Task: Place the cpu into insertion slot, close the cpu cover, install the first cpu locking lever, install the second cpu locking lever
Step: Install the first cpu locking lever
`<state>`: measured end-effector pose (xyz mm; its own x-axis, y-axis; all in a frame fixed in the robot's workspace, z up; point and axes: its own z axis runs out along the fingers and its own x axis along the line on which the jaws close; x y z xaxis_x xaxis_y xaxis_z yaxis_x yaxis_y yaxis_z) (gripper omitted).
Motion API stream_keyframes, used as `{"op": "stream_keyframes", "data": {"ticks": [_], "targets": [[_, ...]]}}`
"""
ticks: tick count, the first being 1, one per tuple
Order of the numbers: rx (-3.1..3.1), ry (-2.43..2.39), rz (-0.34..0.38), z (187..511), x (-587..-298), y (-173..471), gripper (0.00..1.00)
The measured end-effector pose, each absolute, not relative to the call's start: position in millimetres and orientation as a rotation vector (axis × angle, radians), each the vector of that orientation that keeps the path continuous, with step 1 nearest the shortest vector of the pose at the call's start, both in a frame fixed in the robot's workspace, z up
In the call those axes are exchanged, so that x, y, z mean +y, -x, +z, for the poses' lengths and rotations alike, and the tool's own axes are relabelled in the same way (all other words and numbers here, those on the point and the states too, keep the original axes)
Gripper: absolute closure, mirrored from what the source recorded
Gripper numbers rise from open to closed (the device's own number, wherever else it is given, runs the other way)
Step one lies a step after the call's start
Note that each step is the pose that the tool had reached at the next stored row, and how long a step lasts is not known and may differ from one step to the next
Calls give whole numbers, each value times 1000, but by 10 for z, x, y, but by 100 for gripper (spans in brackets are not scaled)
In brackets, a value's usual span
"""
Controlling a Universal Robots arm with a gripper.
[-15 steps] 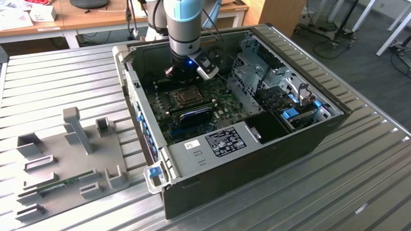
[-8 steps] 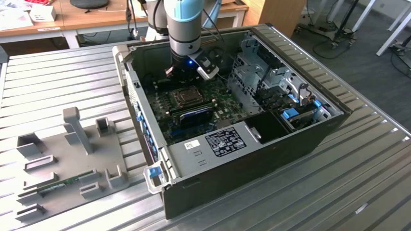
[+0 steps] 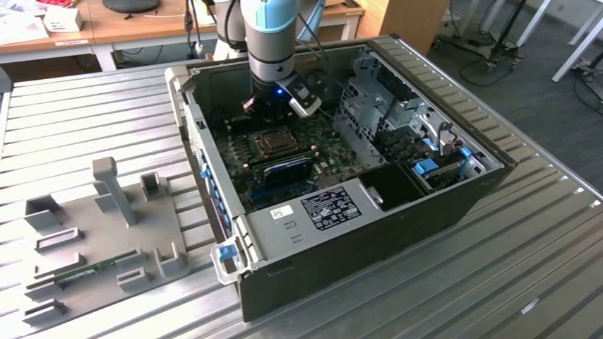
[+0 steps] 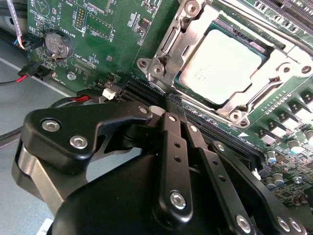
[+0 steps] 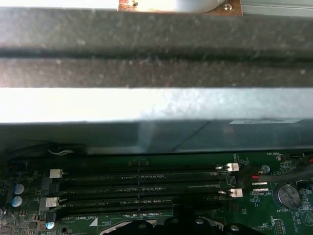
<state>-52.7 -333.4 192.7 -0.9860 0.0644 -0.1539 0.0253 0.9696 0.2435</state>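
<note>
I see the cpu lying flat in the insertion slot of the green motherboard, its silver top facing up. The cpu cover lies down around it as a metal frame, so the chip shows through the window. The pincer is just beside the socket, over the long black memory slots — its two dark fingers are pressed together and hold nothing. In the second wrist view the tips are close above the board, near one corner of the cover; if they touch it, I cannot tell.

In the exterior view the arm reaches down into an open computer case, which lies on its side on a ribbed metal table. On the exterior view's left, a grey fixture plate with upright blocks rests on the same table — a memory stick lies in it. Behind the table stands a wooden desk.
</note>
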Motion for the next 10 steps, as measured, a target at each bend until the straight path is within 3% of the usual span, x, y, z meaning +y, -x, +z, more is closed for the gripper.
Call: {"op": "stream_keyframes", "data": {"ticks": [10], "targets": [[2957, -68, 362, 1920, -3362, 528, 90]]}}
